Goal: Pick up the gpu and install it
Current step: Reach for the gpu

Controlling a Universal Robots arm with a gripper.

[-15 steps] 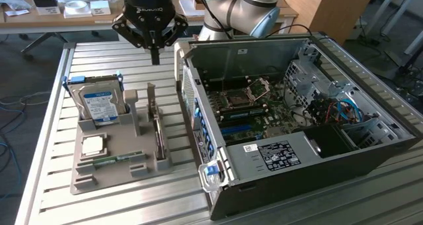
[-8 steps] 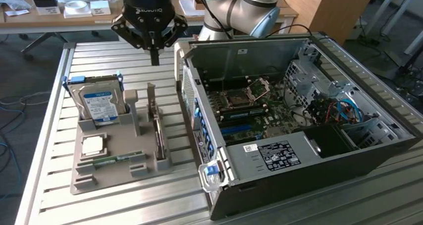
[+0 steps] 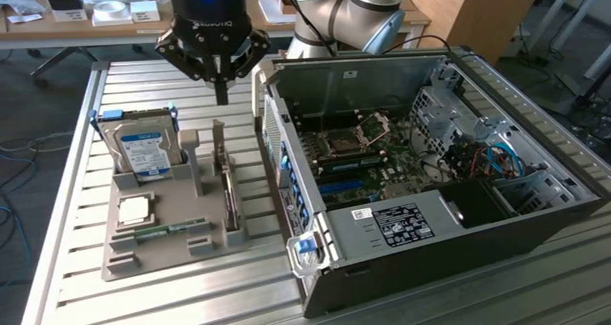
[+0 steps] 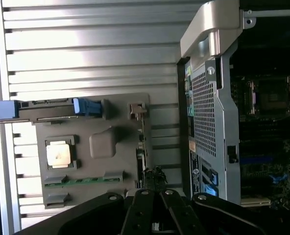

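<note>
A: Where is the gpu?

B: In the tray; it stands upright on its long edge in the slot along the tray's side nearest the case; nothing is touching it.

A: And the gripper?

B: Its fingers are pressed fully together with nothing between them; it points straight down above the tray, roughly in line with the gpu's slot and clear of the card.

A: What else is in the tray?

B: A hard drive stands on edge at the tray's side away from the case; a CPU lies flat near the tray's edge away from the case; a RAM stick stands on its long edge just beside the CPU.

A: And the case?

B: It lies just beside the tray on the slatted table, its open side up and the motherboard exposed.
</note>
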